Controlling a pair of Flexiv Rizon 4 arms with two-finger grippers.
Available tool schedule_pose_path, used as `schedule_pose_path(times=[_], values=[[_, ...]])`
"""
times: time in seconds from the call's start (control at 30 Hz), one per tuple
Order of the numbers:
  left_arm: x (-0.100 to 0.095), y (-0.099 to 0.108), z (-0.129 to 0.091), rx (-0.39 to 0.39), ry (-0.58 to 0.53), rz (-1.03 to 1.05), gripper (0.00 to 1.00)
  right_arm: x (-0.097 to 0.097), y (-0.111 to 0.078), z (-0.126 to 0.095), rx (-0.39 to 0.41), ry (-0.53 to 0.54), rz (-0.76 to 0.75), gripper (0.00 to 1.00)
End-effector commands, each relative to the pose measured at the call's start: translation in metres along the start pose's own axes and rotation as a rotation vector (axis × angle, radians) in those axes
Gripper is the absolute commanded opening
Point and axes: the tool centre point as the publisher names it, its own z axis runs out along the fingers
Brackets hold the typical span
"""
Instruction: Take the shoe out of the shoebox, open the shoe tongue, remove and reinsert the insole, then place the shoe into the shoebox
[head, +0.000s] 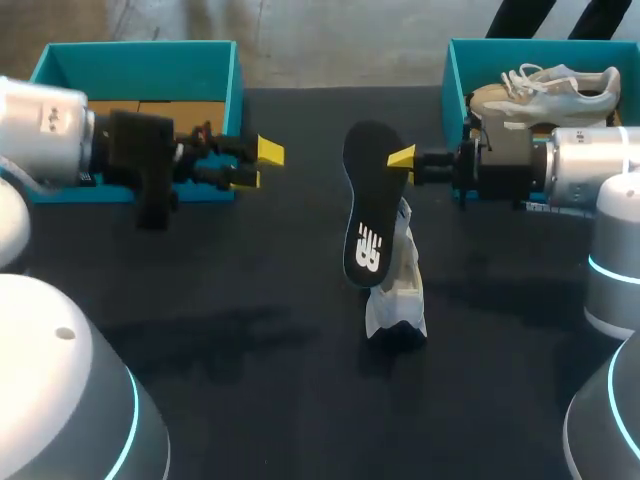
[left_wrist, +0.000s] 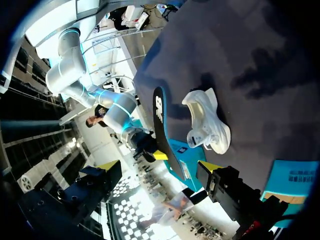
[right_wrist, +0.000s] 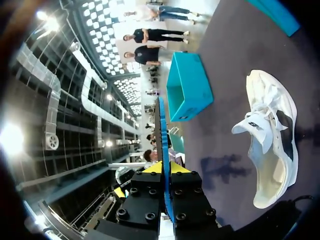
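Note:
A white shoe (head: 398, 292) lies on the dark table near the middle, away from both boxes. Over it hangs the black insole (head: 366, 210) with a white logo, held upright by its edge. My right gripper (head: 403, 158) is shut on that edge, coming in from the right. In the right wrist view the insole (right_wrist: 159, 125) runs edge-on between the fingers of my right gripper (right_wrist: 165, 168), and the shoe (right_wrist: 268, 145) lies beside it. My left gripper (head: 258, 166) hovers open and empty left of the insole. In its own view, my left gripper (left_wrist: 159, 166) faces the insole (left_wrist: 159, 117) and the shoe (left_wrist: 207, 122).
A teal shoebox (head: 215, 70) stands at the back left, behind my left arm. A second teal shoebox (head: 458, 70) at the back right holds another pale shoe (head: 545, 92). Bare dark table lies in front of the white shoe.

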Motion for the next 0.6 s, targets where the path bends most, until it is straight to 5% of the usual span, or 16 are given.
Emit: schedule_pose_path(times=[0.03, 0.6], values=[[-0.001, 0.016, -0.008, 0.131, 0.073, -0.009, 1.00, -0.006, 0.002, 0.007, 0.003, -0.011, 0.000, 0.00], [0.008, 0.037, -0.004, 0.291, 0.375, -0.150, 1.00, -0.022, 0.009, 0.011, -0.009, -0.074, -0.056, 0.00]])
